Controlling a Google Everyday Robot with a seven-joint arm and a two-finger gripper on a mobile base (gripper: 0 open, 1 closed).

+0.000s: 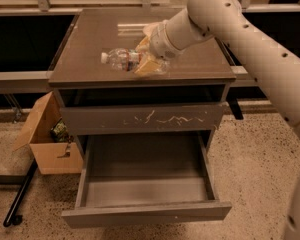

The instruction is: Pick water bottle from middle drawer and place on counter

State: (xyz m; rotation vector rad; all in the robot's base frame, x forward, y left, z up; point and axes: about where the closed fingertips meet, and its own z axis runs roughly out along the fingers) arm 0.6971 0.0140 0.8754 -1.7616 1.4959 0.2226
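The water bottle (121, 59), clear with a white cap and a dark label band, lies on its side low over the counter (100, 31), cap pointing left. My gripper (149, 63), with yellowish fingers (146, 68), is shut on the bottle's right end, over the middle front of the counter. I cannot tell whether the bottle touches the slab. The middle drawer (145, 213) is pulled out below, and its grey tray holds nothing.
A grey drawer front with white scratch marks (140, 119) sits above the open drawer. A cardboard box (47, 146) stands on the floor at the left, with a black pole (19, 198) lying beside it. A pale dish (148, 29) is mostly hidden behind my wrist.
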